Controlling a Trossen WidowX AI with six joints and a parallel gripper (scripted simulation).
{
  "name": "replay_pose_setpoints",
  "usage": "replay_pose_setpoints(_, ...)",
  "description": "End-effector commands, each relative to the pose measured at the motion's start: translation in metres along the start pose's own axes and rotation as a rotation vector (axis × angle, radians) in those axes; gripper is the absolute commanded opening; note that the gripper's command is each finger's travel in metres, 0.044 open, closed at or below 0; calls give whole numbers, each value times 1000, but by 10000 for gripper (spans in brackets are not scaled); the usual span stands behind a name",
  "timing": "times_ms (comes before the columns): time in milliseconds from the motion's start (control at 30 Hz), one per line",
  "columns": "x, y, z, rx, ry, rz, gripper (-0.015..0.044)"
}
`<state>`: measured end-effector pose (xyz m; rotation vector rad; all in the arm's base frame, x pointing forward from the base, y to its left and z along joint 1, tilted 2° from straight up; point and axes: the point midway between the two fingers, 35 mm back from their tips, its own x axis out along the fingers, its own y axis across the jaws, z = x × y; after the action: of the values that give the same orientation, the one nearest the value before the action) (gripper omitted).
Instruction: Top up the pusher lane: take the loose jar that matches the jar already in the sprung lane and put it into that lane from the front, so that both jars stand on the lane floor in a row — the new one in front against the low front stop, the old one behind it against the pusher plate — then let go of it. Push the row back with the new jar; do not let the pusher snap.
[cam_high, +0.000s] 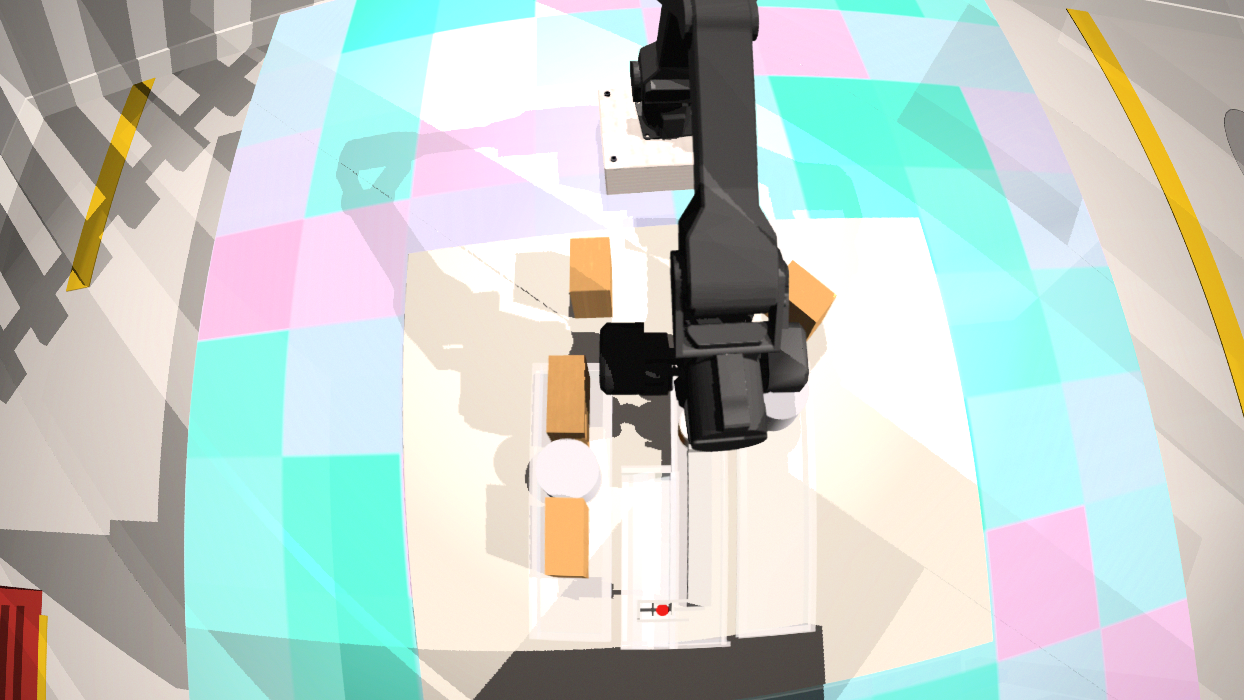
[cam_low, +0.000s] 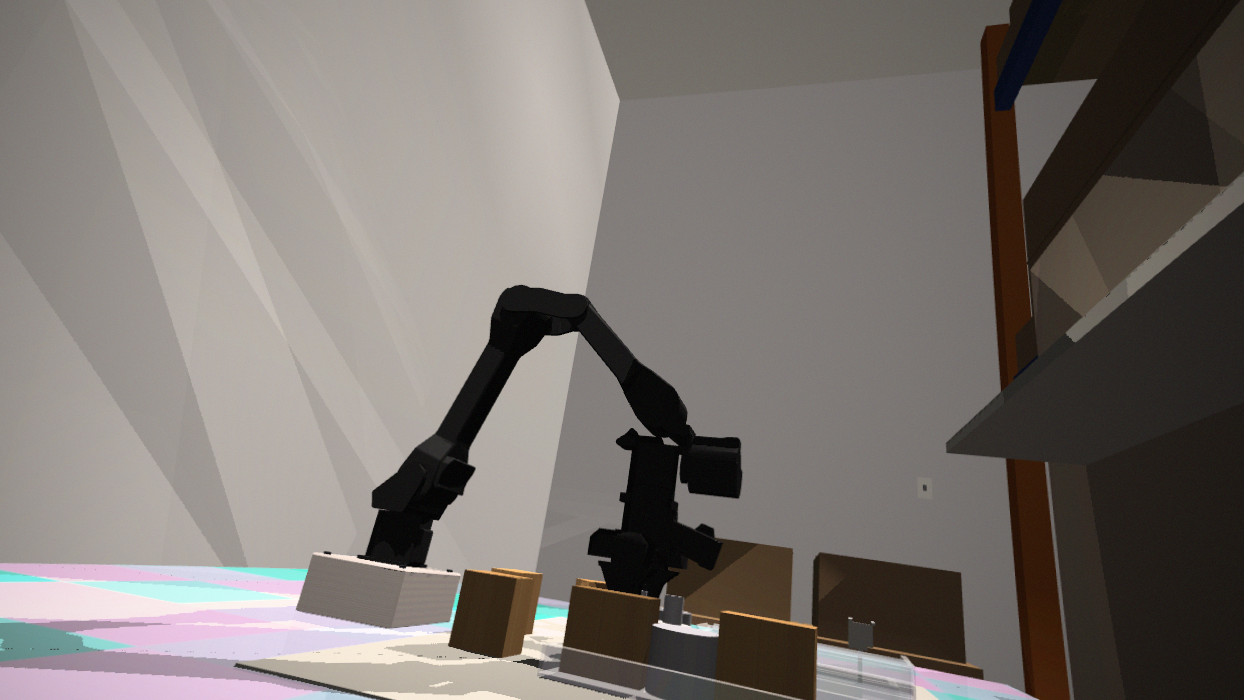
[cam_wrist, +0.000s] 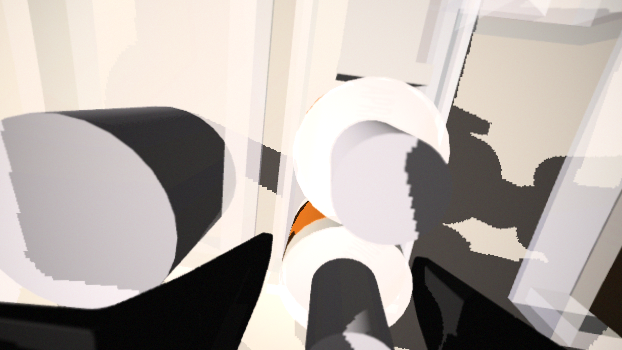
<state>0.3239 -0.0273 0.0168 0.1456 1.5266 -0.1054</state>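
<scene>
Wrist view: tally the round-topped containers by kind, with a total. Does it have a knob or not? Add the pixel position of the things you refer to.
White-lidded round jars with tall cylindrical knobs (cam_wrist: 312, 155): 2
Wide, plain grey-white-topped cylinder with no knob (cam_high: 782, 406) (cam_wrist: 90, 200): 1
Total: 3

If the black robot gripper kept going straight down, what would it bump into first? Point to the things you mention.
Probably the round white-topped jar (cam_wrist: 297, 282) with the tall grey knob (cam_wrist: 342, 295): it sits between the open black gripper's (cam_high: 687, 391) (cam_low: 639, 592) (cam_wrist: 344, 247) fingertips. How far below is hard to tell.
</scene>
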Motion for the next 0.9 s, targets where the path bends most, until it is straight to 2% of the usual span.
replay_pose_setpoints(0,-1,0,0,0,1,-1,300)
replay_pose_setpoints(200,-19,0,0,0,0,-1,300)
replay_pose_setpoints(433,-20,0,-3,0,1,-1,300)
replay_pose_setpoints(867,-23,1,-48,0,4,-1,300)
